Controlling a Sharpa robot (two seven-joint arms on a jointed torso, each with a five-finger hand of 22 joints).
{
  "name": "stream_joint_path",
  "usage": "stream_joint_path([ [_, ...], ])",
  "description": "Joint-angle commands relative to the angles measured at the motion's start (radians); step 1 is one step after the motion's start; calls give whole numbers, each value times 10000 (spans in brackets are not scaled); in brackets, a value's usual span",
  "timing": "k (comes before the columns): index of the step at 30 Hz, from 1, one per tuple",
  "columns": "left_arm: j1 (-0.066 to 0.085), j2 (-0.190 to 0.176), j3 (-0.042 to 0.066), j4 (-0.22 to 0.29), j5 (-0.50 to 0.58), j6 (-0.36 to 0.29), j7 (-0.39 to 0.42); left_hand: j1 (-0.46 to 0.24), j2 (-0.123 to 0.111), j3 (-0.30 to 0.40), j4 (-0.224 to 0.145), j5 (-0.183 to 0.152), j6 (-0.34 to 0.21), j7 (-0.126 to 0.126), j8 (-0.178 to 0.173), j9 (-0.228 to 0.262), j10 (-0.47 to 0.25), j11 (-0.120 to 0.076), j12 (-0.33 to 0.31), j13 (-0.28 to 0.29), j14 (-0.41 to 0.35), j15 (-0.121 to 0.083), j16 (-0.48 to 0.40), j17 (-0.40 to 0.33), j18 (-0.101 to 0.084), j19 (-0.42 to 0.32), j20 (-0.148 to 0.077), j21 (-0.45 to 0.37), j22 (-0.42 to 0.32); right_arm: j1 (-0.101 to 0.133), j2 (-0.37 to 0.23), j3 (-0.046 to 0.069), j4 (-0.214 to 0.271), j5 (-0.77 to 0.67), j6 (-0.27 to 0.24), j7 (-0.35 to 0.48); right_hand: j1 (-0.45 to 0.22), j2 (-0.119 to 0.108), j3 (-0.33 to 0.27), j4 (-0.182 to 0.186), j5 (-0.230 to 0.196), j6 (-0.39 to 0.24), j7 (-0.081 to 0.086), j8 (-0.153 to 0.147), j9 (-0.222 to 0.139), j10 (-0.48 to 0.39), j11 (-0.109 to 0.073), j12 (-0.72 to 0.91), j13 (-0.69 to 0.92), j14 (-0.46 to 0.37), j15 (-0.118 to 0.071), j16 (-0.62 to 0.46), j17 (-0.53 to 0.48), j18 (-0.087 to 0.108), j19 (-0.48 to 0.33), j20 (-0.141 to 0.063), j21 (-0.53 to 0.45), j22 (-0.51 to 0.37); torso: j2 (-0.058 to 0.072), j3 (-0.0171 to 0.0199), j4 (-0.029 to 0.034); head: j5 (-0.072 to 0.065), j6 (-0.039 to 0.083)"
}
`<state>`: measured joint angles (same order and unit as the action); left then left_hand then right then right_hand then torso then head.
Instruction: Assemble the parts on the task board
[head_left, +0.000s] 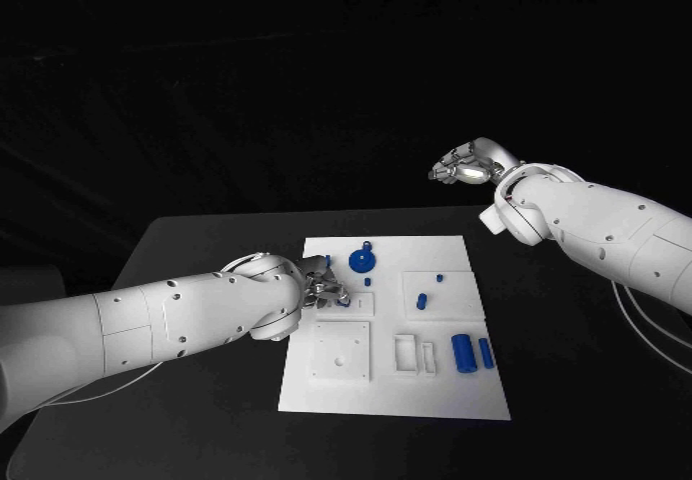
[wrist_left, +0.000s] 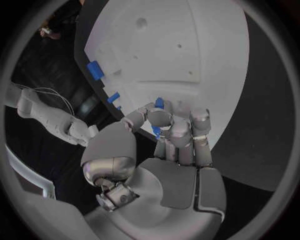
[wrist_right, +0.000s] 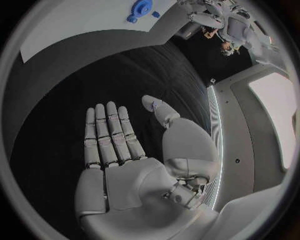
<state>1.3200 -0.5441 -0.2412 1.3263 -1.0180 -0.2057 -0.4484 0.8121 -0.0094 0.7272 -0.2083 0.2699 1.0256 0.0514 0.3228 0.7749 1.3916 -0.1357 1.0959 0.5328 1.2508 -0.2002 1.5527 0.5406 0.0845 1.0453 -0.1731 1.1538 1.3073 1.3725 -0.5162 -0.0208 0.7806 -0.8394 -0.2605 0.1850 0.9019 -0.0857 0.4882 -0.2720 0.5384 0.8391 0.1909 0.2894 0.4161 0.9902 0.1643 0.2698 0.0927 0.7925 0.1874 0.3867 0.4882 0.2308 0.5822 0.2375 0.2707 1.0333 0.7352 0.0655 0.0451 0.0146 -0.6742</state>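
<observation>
Over the task board's left edge, left hand pinches a small blue part betw. thumb and fingers, low over the plate, prob. to seat it in a nearby recess. Right hand hangs flat, fingers apart, holding nothing, well off the board, likely parked clear. Blue cylinders wait nr the board's right edge.

My left hand sits over the left edge of the board, so that side is blocked. The blue disc at the far end and the cylinders near the right edge stand in the way. My right hand hangs well apart beyond the far right corner, and the near strip of the board is free to pass.
</observation>
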Motion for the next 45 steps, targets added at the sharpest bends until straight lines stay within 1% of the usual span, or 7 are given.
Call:
stream_joint_path([
  [1, -25, 22, -13, 22, -70, 416, 50, 4, 74, 8, 24, -36, 2656, -838, 225, 609, 7, -60, 55, 14, 258, -367, 37, 14, 206, 48, -1006, 35, 38, 6, 28, 5, 14, 41, 83, 90, 61, 42, -73, -8, 40, -70, 32, 48, -18, 67, -8, -40, -15, -61, -14, 46, -11, -146, -47, 6, -64, 17, -1, 10, -3, 7, -13],
  [14, -25, 34, -13, 22, -86, 607, 38, 0, 5, -33, 28, -124, 2713, -851, 309, 599, 12, -67, 84, 33, 256, -362, 37, 34, 204, 33, -998, 38, 42, 4, 44, 2, 42, 41, 105, 92, 65, 46, -73, -10, 157, -73, 33, 55, -35, 92, -5, -70, -63, -78, -5, 79, -80, -142, -55, 11, -89, 35, 2, 5, -3, 7, -34],
  [24, -25, 90, -11, -33, -86, 688, 66, -83, 71, -86, 143, -142, 2792, -879, 436, 588, 33, -88, 141, 60, 261, -345, 53, 70, 197, 18, -985, 40, 44, -6, 89, -2, 26, 41, 146, 89, 70, 47, -75, -10, 343, -71, 33, 67, -56, 126, -5, -104, -123, -94, 2, 130, -169, -135, -58, 20, -119, 64, 7, 6, -6, 29, -40],
  [32, -22, 149, -7, -134, -85, 803, 80, -185, 298, -97, 82, 175, 2783, -897, 584, 563, 21, -104, 212, 87, 260, -327, 81, 128, 198, -7, -977, 65, 64, -16, 111, -8, 26, 40, 160, 90, 67, 49, -79, -8, 407, -73, 34, 71, -65, 135, -2, -118, -144, -103, 5, 149, -203, -134, -61, 24, -131, 75, 4, 2, -17, 28, -45],
  [42, -17, 217, -6, -227, -56, 1024, 58, -246, 409, -75, -51, 367, 2768, -909, 687, 542, 14, -117, 261, 103, 260, -319, 93, 163, 201, -15, -973, 88, 77, -21, 126, -13, 19, 39, 193, 84, 71, 52, -79, -9, 455, -75, 34, 74, -73, 142, -1, -128, -161, -111, 8, 164, -231, -132, -64, 26, -141, 85, 2, 5, -3, -10, -54],
  [43, -17, 220, -6, -222, -57, 1063, 51, -249, 414, -73, -63, 382, 2766, -910, 695, 540, 14, -117, 265, 104, 260, -319, 93, 165, 201, -15, -973, 89, 77, -23, 127, -13, 21, 38, 194, 86, 72, 53, -79, -9, 458, -75, 34, 74, -74, 142, -1, -129, -162, -112, 9, 165, -233, -132, -63, 26, -142, 86, 5, 12, -4, -11, -60],
  [45, -16, 227, -6, -218, -63, 1108, 40, -252, 422, -65, -94, 417, 2764, -913, 715, 537, 14, -120, 276, 107, 258, -316, 92, 171, 202, -16, -972, 92, 78, -28, 133, -14, 20, 38, 200, 88, 72, 52, -79, -10, 465, -76, 35, 74, -75, 143, 0, -132, -165, -114, 9, 167, -239, -132, -65, 27, -144, 88, 7, 8, -5, -4, -60],
])
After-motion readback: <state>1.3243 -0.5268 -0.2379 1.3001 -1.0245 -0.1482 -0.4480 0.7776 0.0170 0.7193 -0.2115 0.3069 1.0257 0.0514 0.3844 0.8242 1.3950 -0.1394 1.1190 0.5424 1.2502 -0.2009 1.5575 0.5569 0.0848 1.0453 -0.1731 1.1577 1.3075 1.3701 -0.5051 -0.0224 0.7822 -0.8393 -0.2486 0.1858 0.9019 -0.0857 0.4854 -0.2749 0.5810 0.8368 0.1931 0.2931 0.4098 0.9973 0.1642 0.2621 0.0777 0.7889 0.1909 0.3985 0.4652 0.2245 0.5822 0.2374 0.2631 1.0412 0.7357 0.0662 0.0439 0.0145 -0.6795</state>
